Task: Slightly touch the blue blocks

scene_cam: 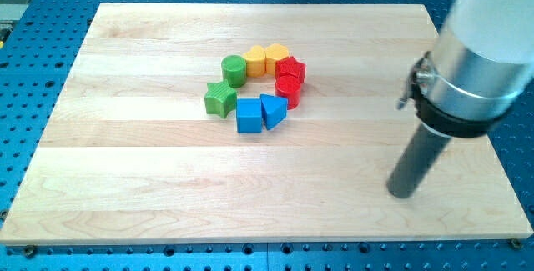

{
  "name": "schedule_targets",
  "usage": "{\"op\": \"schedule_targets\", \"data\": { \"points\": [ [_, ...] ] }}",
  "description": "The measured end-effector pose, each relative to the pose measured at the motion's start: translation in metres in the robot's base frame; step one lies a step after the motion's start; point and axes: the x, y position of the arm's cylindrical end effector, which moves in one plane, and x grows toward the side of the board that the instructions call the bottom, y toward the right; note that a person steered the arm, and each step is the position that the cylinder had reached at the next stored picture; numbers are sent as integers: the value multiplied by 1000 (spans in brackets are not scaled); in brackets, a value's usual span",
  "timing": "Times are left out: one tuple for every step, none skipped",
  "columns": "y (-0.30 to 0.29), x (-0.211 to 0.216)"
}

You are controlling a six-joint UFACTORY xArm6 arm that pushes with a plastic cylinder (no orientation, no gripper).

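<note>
Two blue blocks [260,113], well left of my tip [402,193]

My tip [402,193] sits well right of blue cube [249,116].

The arm [480,50] is a pale grey cylinder with a white upper housing, ringed by a black band with a small metal clamp, ending in a straight dark rod; my tip [401,193] is blunt.

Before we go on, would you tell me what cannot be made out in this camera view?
- Arm: upper part cut off by the view's top and right edges.
- Whether my tip touches the board: not discernible from this angle.
- Red blocks: they overlap, so their shapes are unclear.
- Yellow blocks: shapes too small to tell.
</note>
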Motion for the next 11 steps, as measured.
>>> {"op": "schedule_targets", "data": {
  "points": [
    [-29,-37],
    [-79,-45],
    [-106,-78],
    [-124,-78],
    [-132,-78],
    [-138,-82],
    [-144,-78],
    [-156,-58],
    [-168,-58],
    [-168,-62],
    [-168,-68]
  ]
}}
